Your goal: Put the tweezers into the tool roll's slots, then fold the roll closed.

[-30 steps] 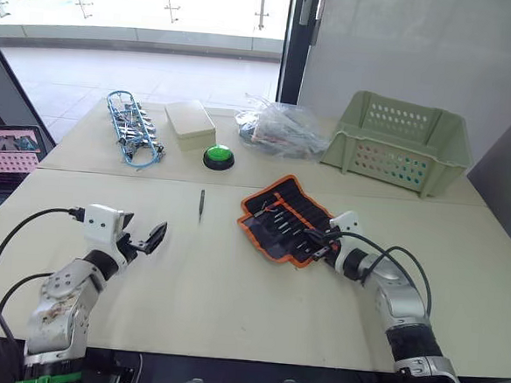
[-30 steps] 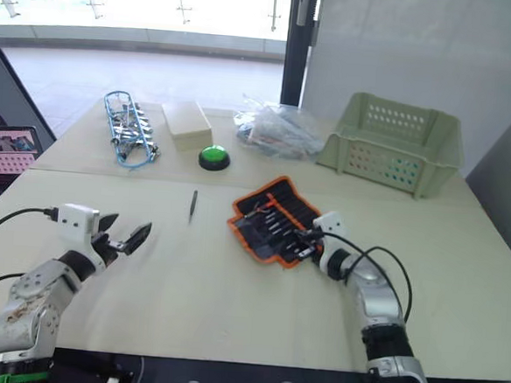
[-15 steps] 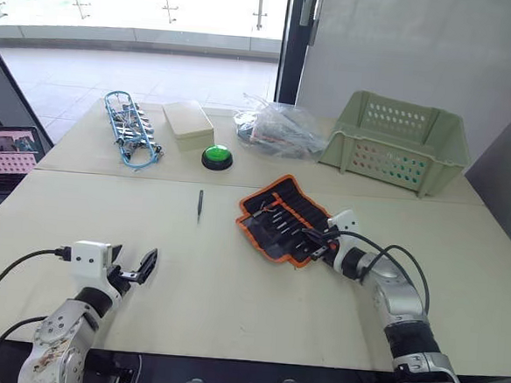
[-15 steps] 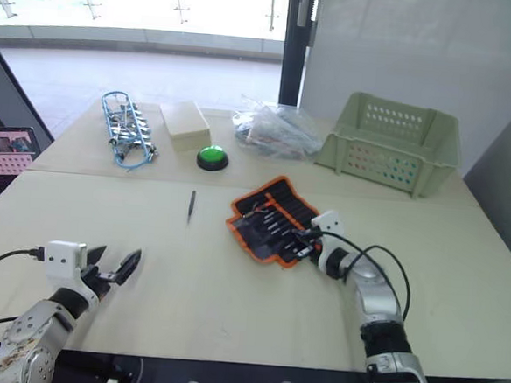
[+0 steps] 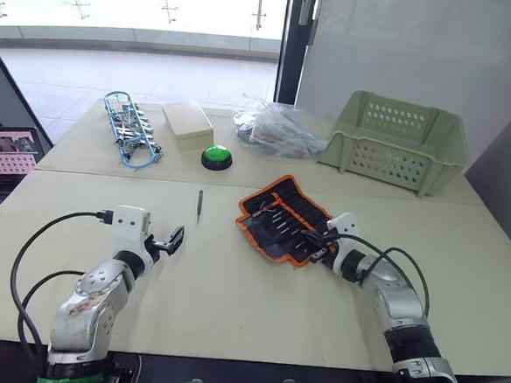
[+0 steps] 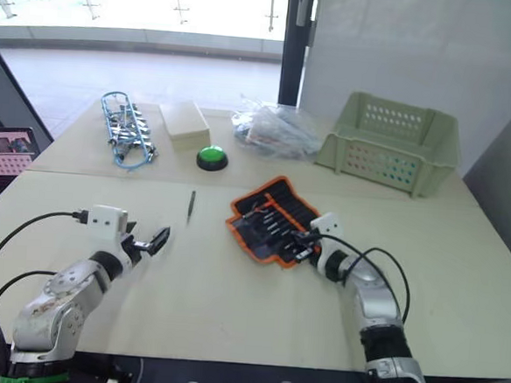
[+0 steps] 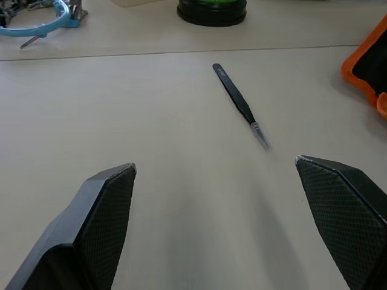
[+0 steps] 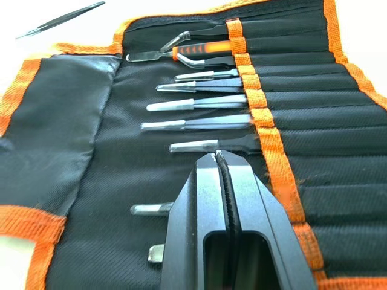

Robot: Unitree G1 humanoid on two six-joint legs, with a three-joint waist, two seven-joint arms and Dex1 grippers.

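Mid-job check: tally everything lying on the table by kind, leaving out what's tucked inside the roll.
Loose tweezers: 1
Tool roll: 1
Green basket: 1
Green button: 1
Beige box: 1
Blue wire bundle: 1
Plastic bag pile: 1
Total: 7

The left arm reaches forward low over the desk, its tool (image 5: 175, 239) spread wide with both fingers (image 7: 103, 223) apart. The right arm stretches forward and inward, forearm low, its tool (image 8: 219, 158) pressed fully together, fingertips meeting.
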